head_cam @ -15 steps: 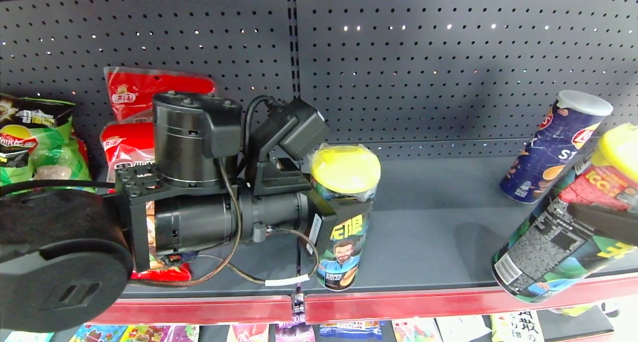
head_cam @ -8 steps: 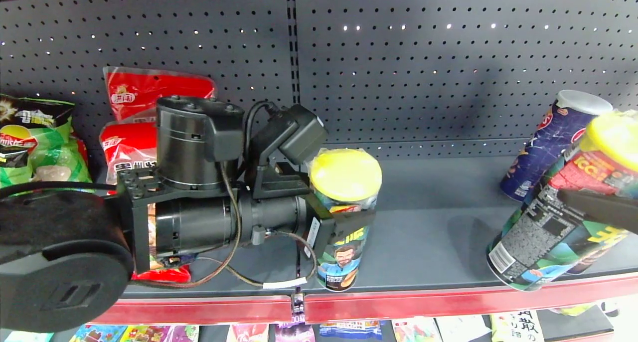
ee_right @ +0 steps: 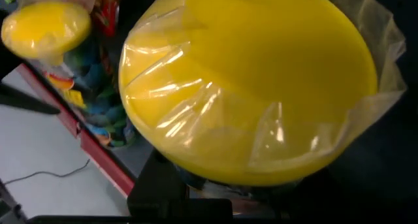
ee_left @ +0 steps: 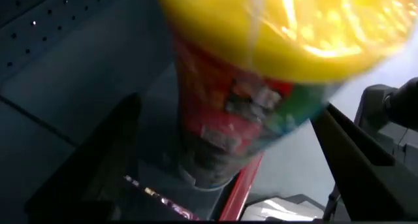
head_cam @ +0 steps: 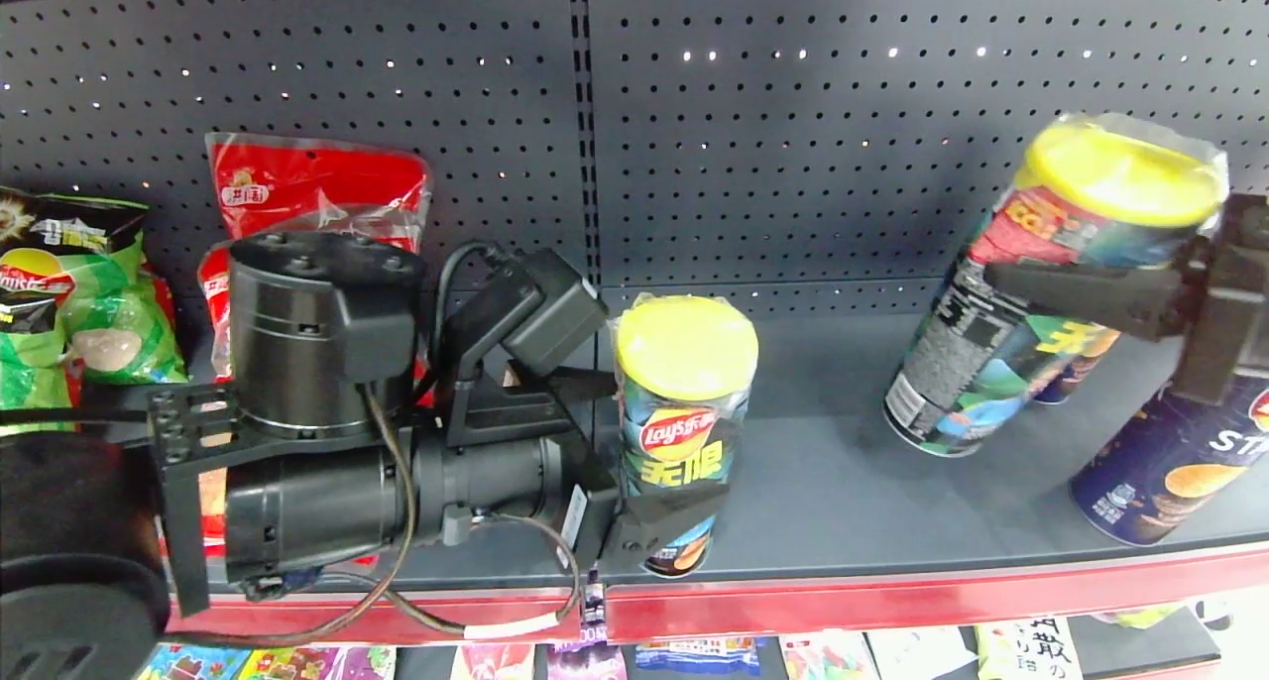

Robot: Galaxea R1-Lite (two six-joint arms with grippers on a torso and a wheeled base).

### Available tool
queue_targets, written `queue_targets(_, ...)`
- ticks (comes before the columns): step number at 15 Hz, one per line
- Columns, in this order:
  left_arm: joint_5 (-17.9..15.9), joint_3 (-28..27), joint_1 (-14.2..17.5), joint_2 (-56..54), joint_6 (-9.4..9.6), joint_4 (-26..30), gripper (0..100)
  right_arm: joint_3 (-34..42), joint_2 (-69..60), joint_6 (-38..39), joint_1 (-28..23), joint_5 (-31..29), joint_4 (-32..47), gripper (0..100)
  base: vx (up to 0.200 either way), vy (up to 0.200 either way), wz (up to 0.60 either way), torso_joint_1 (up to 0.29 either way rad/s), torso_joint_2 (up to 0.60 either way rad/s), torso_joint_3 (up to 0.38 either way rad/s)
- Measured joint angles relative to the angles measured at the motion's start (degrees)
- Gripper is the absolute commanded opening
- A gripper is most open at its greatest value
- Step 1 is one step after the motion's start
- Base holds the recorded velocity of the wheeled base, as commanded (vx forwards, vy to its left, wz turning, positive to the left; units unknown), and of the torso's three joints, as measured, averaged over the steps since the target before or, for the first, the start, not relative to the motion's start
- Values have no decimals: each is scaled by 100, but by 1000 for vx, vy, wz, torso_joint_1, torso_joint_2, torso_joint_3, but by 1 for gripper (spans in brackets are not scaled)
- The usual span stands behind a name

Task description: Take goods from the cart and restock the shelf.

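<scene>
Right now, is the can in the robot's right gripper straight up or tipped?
Tipped: the can leans, its yellow lid sitting farther right than its base.

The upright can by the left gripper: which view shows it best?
The head view: the upright can stands nearly whole on the shelf, the left gripper at its foot. The left wrist view shows it close, lid cropped, between open fingers. The right wrist view shows its lid and much of its side, past the tilted can.
</scene>
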Motion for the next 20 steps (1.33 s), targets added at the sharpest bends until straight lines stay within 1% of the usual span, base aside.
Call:
queue_targets(1,11,112,18,-116,-1,12,100,-46,254,1,74,0,-334,0,0,0,0,0,0,0)
queue_targets(3,41,405,68,-388,-4,22,100,-272,802,12,190,-4,-619,0,0,0,0,0,0,0)
queue_targets(5,66,705,171,-672,-6,26,100,-578,1241,63,306,-2,-666,0,0,0,0,0,0,0)
queue_targets(10,77,1406,639,-1430,-6,48,100,-1467,2216,127,566,-4,-677,0,0,0,0,0,0,0)
queue_targets(11,77,1474,697,-1529,-9,45,100,-1601,2369,135,631,-11,-673,0,0,0,0,0,0,0)
queue_targets(13,83,1570,824,-1694,-113,37,100,-1871,2679,200,731,-72,-666,0,0,0,0,0,0,0)
queue_targets(15,204,1602,895,-1803,-167,33,100,-2177,3011,327,858,-107,-662,0,0,0,0,0,0,0)
queue_targets(20,279,1620,914,-1876,-208,34,100,-2532,3556,340,930,-85,-685,0,0,0,0,0,0,0)
